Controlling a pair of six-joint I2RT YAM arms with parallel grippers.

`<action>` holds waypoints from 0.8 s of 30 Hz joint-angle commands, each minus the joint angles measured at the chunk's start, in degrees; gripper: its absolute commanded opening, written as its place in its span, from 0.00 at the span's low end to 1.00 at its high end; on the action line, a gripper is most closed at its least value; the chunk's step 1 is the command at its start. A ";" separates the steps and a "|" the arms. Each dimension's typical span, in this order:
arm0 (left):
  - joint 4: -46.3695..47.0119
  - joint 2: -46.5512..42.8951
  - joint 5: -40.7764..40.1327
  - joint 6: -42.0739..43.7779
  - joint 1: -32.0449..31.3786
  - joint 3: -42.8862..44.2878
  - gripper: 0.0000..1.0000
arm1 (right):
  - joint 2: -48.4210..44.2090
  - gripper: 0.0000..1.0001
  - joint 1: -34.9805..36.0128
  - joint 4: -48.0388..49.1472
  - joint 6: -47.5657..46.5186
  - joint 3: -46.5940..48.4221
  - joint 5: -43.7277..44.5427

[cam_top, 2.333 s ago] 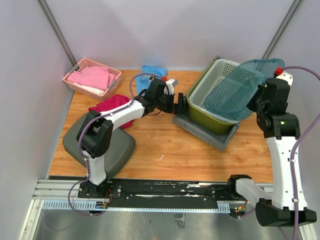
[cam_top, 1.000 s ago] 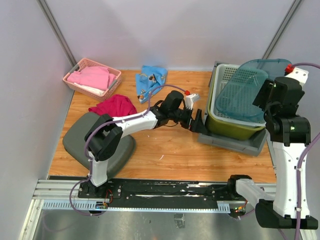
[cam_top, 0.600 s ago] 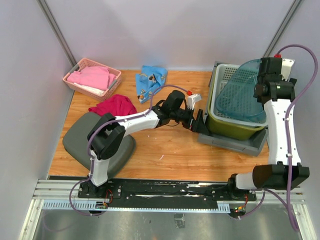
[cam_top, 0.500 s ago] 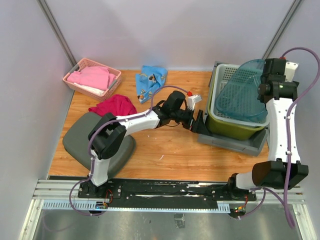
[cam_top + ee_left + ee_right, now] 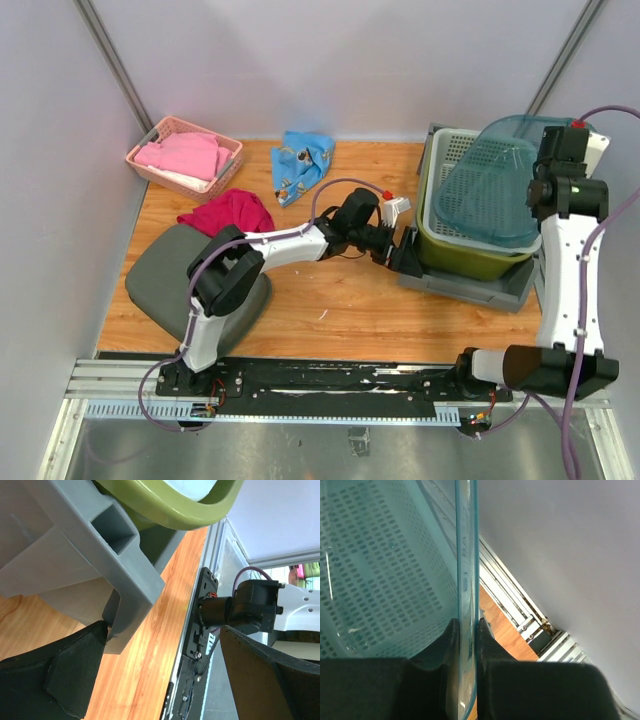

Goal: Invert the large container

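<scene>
The large container (image 5: pixel 468 284) is sitting upright on the right side of the table (image 5: pixel 330 295), so as far as I am seeing it the turn-over is not yet begun. It is also carrying 3 other things stacked inside: an olive-green bin (image 5: pixel 462 257), a white mesh basket (image 5: pixel 443 150) in that, and a clear teal tub leaning on top. The right gripper (image 5: pixel 466 630) is pinching the clear teal tub's thin wall between its 2 fingers, which I am taking as the start of unloading. The left gripper (image 5: pixel 407 251) is standing spread wide at the container's near-left corner. 1 finger (image 5: pixel 75 665) is appearing to touch the underside of the rim lip, the other is hanging well apart, and it is gripping nothing. To my eye the stack is needing to come out before the flip itself can be tried. The stack is covering the container's floor and most of its far wall, and its underside is facing the table, out of sight.
</scene>
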 commanded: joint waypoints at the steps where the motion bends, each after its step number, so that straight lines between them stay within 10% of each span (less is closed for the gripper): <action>1: 4.18 1.70 -0.08 -1.46 -1.56 3.31 0.99 | -7.97 0.01 -0.85 1.72 1.34 5.35 -2.80; 12: 8.56 3.39 0.63 -4.96 -2.28 6.63 0.99 | -14.40 0.01 -0.14 0.50 4.74 17.34 -12.67; 24: -11.77 -36.01 -12.23 0.69 16.86 -18.98 0.99 | -15.11 0.01 1.88 13.61 7.49 4.69 -40.94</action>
